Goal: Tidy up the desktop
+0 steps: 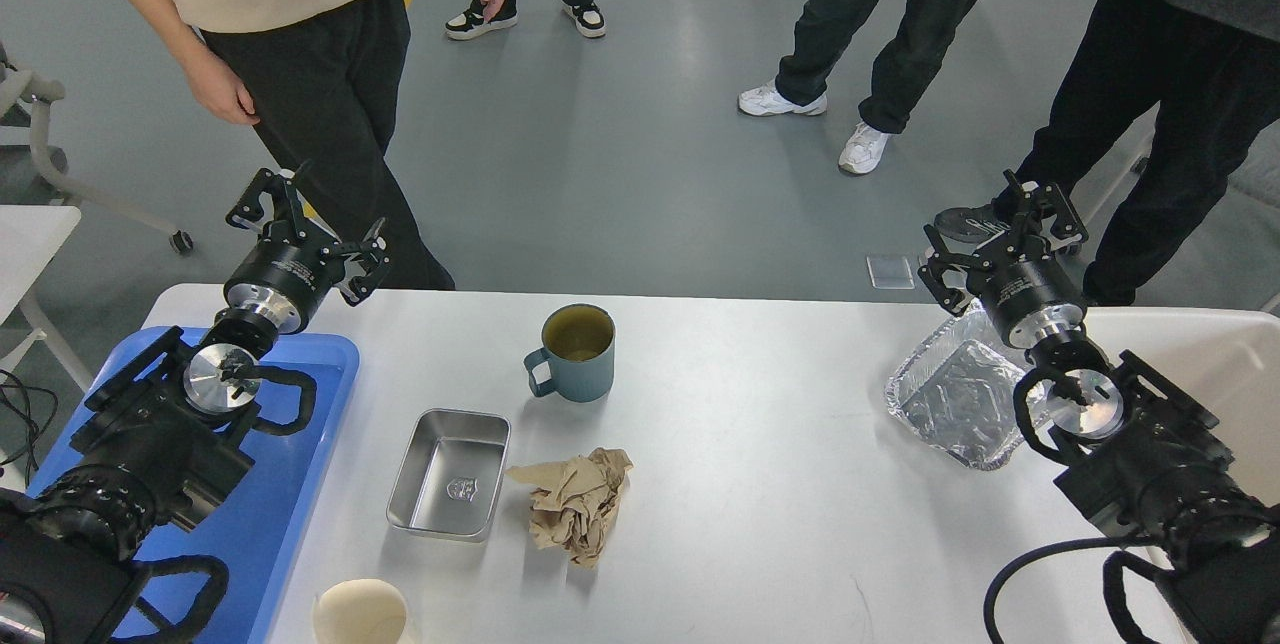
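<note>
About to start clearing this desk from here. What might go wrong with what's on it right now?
1. The teal mug looks empty; tilting it during a grasp could topple it onto the desktop.
2. The foil tray sits right under the right tool and its arm; a careless descent may crush or shove it.
3. The paper cup is at the near edge and could be knocked off.

Desktop (760, 444) w/ mug (572, 352), tin (449, 474), paper wad (577, 502).
</note>
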### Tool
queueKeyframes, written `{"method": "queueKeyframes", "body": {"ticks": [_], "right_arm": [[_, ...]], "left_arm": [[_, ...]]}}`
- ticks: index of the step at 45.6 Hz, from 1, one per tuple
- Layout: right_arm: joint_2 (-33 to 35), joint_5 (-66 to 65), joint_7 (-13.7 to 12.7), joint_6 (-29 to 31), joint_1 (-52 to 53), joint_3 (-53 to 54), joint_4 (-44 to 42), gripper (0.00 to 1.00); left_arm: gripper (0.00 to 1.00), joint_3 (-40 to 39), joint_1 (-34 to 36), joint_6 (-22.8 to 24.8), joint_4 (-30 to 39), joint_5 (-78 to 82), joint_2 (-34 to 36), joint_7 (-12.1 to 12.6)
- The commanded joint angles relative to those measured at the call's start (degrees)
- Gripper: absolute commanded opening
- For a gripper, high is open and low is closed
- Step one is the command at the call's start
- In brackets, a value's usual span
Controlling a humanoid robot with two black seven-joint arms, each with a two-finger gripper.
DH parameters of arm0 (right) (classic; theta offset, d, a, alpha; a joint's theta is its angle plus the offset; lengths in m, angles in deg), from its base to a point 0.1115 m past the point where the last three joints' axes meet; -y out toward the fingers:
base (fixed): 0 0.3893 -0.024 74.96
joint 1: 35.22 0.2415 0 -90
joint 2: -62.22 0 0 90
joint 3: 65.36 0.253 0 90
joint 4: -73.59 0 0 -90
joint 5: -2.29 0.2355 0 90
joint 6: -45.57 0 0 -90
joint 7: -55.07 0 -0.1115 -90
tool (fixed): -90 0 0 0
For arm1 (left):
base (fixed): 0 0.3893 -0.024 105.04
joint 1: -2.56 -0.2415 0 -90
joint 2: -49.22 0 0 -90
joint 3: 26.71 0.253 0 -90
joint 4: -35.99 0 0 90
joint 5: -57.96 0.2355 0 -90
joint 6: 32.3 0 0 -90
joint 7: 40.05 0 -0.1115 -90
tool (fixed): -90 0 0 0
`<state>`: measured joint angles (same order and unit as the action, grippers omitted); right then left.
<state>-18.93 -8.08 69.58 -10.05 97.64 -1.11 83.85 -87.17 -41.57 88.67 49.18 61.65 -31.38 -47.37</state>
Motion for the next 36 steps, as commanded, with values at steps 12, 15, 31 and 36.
{"method": "queueKeyframes", "body": {"ticks": [12,15,31,36], "right_arm": [[-0.33,0.00,0.00,-0.01,0.12,0.00,0.11,1.00],[-0.51,0.00,0.00,-0.01,-0.05,0.00,0.11,1.00],[-1.83,-0.09,0.00,-0.19,0.12,0.00,0.11,1.00],[-1.83,-0.09,0.00,-0.19,-0.14,-0.09,0.02,1.00]], "left_arm": [[0.97,-0.45,1.59,-1.26,-0.44,-0.26,0.36,-0.23],[0.97,-0.89,2.12,-2.92,-0.79,-0.18,0.80,-0.32],[0.97,12.55,2.12,-0.21,1.57,1.93,2.11,-0.06],[0.96,18.60,1.86,-0.82,7.01,2.11,6.59,0.91]]}}
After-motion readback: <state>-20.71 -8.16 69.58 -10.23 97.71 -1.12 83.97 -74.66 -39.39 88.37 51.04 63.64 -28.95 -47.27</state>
